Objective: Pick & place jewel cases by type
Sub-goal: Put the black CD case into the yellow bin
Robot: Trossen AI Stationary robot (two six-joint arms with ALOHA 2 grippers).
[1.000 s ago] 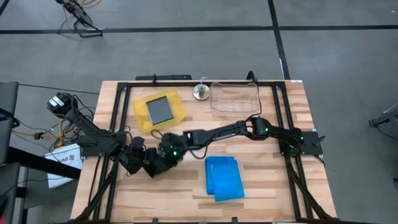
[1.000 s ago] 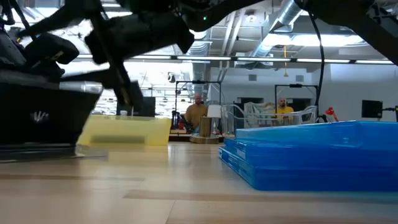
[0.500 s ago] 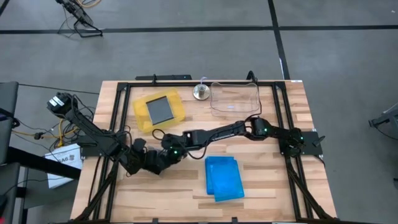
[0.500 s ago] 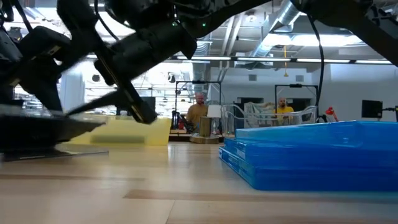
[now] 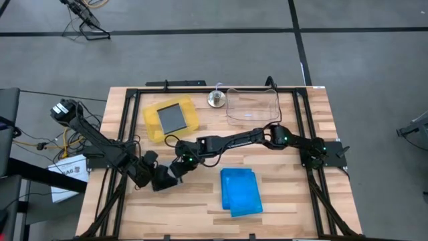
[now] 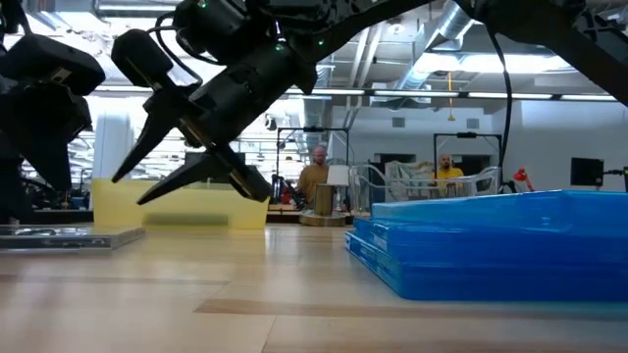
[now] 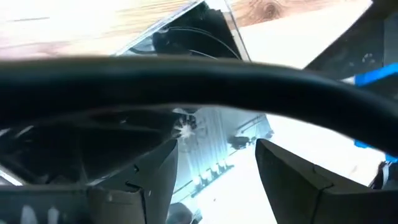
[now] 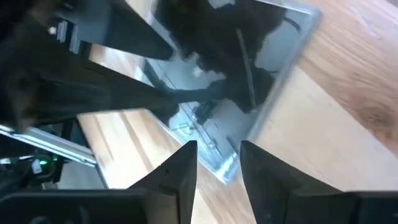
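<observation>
Now:
Right gripper (image 6: 191,181): hanging mostly shut above flat clear-grey jewel case (image 6: 59,235).
Left gripper (image 5: 159,179): gaping, empty.
Tip: centre before gripping.

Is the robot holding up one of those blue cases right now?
No: the blue cases lie stacked on the table, while both grippers work apart from them, by a clear-grey case.

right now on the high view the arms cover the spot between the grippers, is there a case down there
observer: yes, the low view shows a clear-grey jewel case lying flat on the table.
operator: is the right gripper on it
observer: no, the right gripper is mostly shut and raised above the wood, apart from the case.
operator: and the left
observer: the left wrist view shows the left gripper open over the case, with nothing clamped.
</observation>
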